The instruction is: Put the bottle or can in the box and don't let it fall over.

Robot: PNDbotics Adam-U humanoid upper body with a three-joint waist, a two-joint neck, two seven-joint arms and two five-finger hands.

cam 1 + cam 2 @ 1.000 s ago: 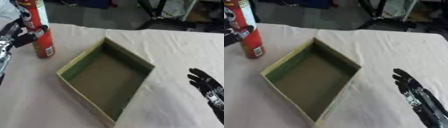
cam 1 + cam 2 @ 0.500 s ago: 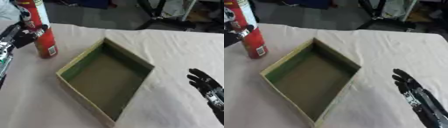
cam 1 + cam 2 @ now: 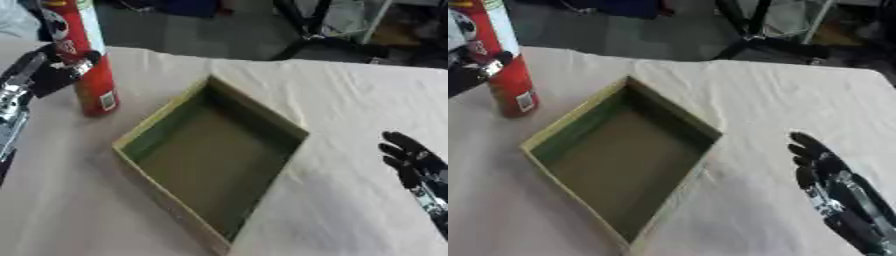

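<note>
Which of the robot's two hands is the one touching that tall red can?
The left hand, open against the red can beside the box; the right hand lies open, away from it.

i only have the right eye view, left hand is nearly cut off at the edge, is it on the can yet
observer: Yes. The left eye view shows the left hand with its fingers open across the front of the red can, about halfway up.
operator: which side does the arm come from
observer: From the can's left. Its silver forearm runs down the picture's left edge, on the far side of the can from the box.
</note>
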